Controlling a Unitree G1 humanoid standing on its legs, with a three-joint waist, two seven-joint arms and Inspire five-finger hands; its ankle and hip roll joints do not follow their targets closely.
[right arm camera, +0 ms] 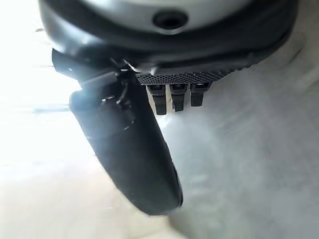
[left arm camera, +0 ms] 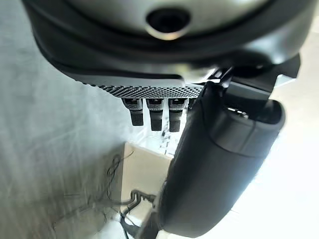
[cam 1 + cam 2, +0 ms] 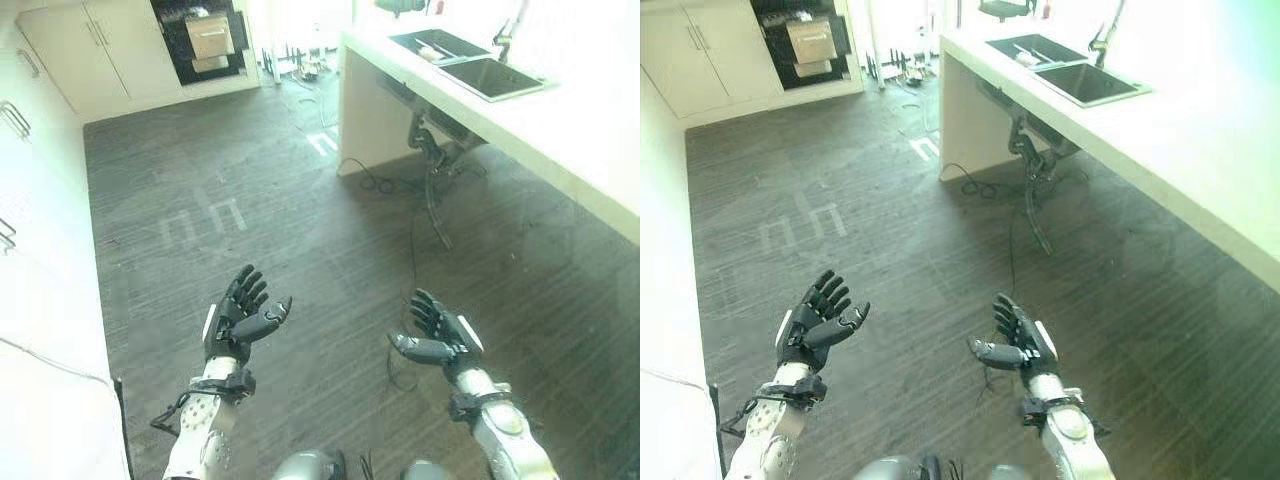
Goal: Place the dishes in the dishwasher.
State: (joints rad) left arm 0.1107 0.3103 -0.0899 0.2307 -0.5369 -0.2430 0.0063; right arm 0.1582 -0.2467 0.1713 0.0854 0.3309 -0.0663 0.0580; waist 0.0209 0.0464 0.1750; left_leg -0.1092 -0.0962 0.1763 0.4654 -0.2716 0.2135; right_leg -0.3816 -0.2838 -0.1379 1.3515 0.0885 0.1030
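Observation:
My left hand (image 3: 238,318) hangs open over the dark wood floor, palm turned inward, fingers straight and nothing in it. My right hand (image 3: 440,336) is also open and empty, level with the left and about a shoulder's width away. Both wrist views show the fingers (image 2: 156,113) and fingers (image 1: 172,98) extended past the thumb, with nothing held. On the white counter (image 3: 560,120) at the far right sits a dark double sink (image 3: 470,62); something pale lies in its far basin (image 3: 432,50), too small to identify.
White cabinets (image 3: 100,45) line the far wall, with a dark open appliance recess (image 3: 200,38) beside them. A white cabinet run (image 3: 30,250) borders the left. Loose cables (image 3: 420,190) lie and dark sink drain pipes hang under the counter. Open floor (image 3: 260,200) stretches ahead.

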